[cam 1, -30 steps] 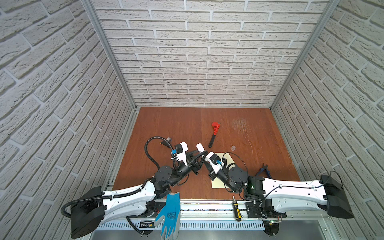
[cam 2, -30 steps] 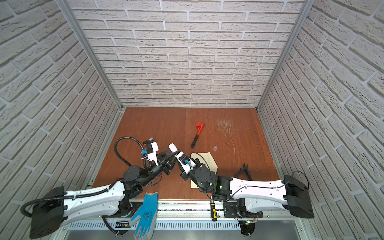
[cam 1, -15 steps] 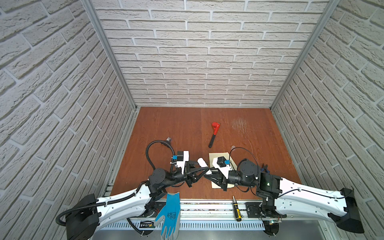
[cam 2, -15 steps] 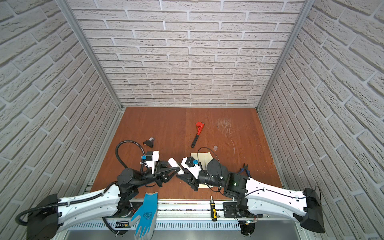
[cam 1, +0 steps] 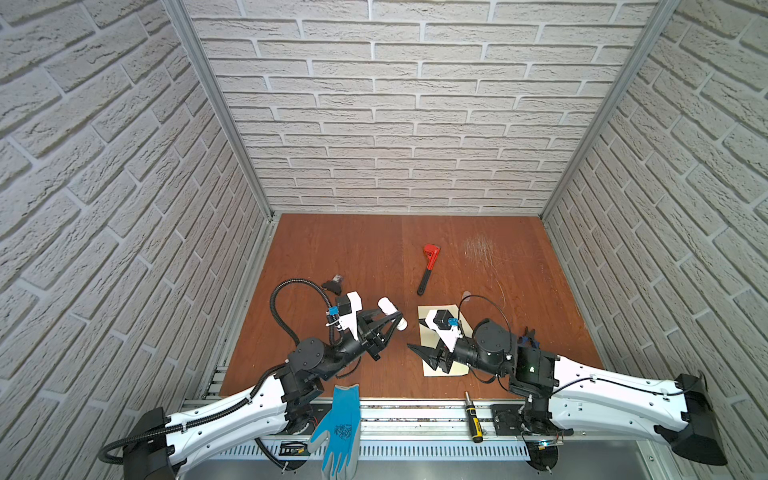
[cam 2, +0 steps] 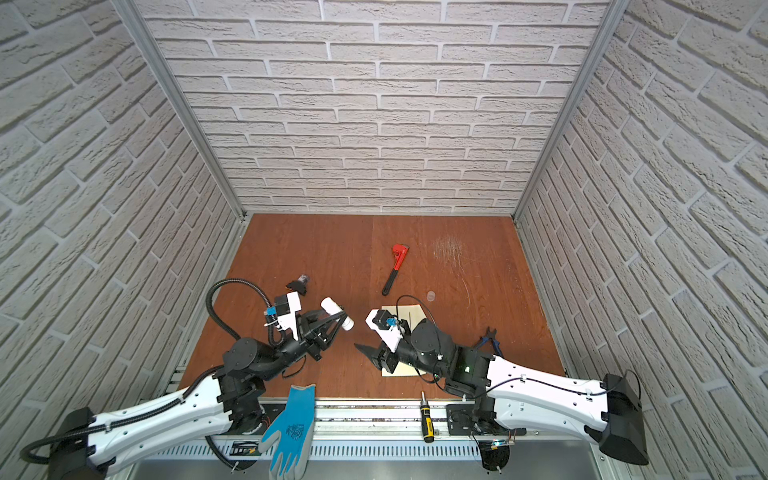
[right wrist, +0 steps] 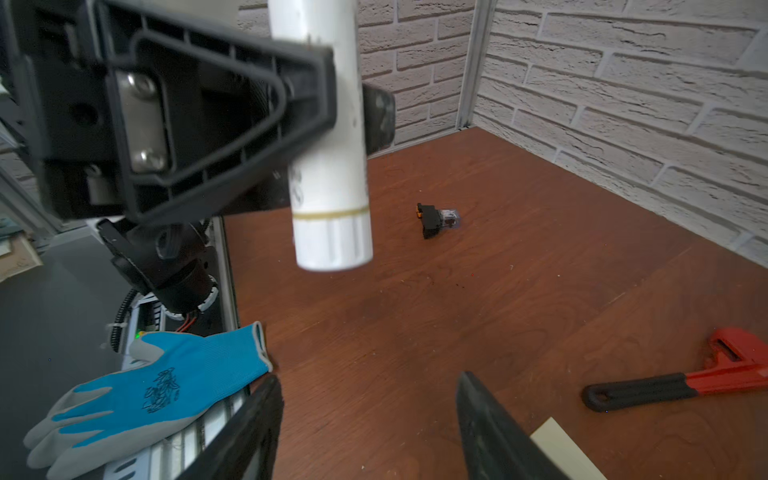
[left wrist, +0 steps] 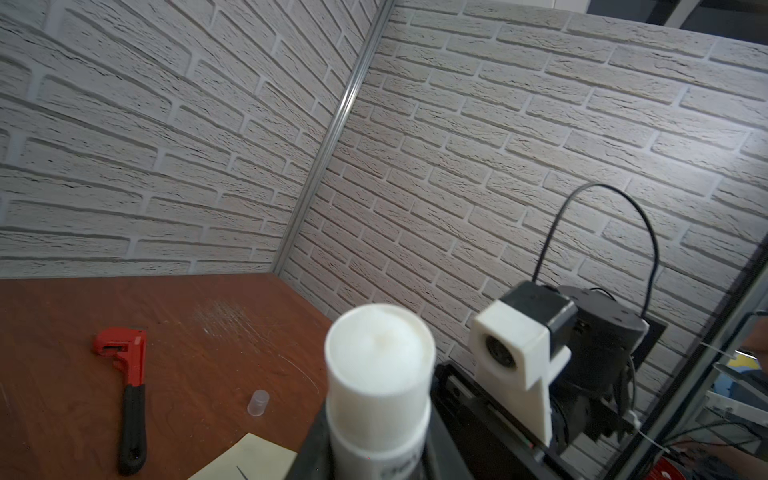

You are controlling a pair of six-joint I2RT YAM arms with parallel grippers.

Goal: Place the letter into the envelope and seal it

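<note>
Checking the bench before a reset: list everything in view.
glue stick: 1, white, in left gripper
cap: 1, clear, on table beyond envelope
envelope: 1, cream, on table under right arm
wrench: 1, red and black, mid-table
small part: 1, black and clear, table's left
pliers: 1, blue-handled, beside right arm
glove: 1, blue and grey, front rail
screwdriver: 1, black and yellow, front rail
left gripper: black, shut on glue stick
right gripper: black, open, empty
</note>
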